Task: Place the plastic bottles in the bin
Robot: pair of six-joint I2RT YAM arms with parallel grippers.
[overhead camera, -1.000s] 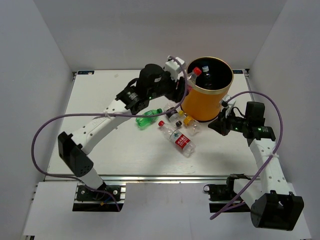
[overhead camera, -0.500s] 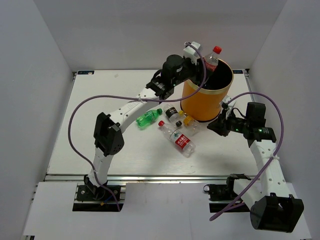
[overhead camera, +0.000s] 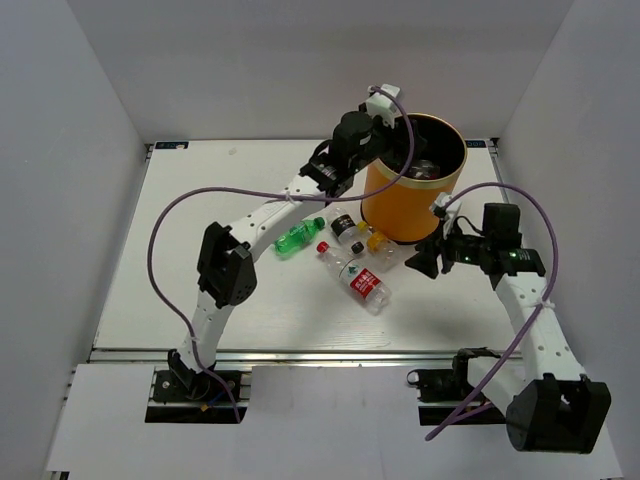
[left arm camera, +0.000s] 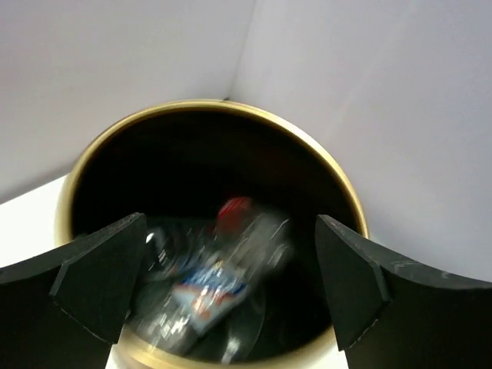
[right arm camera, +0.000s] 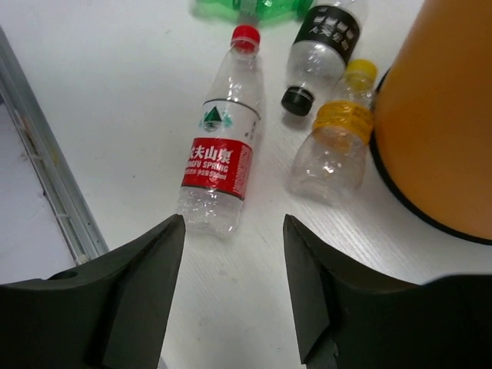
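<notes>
On the table [overhead camera: 200, 270], outside the bin [overhead camera: 400, 205], four bottles are left. A green bottle [overhead camera: 298, 237] lies at the left and a red-labelled bottle [right arm camera: 219, 157] lies nearer. A black-labelled bottle [right arm camera: 323, 38] and a yellow-capped bottle [right arm camera: 336, 146] lie just beside the bin wall. Above the bin's mouth the left gripper [left arm camera: 227, 284] is held wide and empty. Inside, a blurred bottle [left arm camera: 231, 261] is seen, perhaps not yet settled. At the right, the right gripper [right arm camera: 231, 300] is opened over the table, with nothing held. If the yellow-capped bottle is taken, the bin wall may be struck by a finger. The round bottles beside it may also be pushed and rolled away.
</notes>
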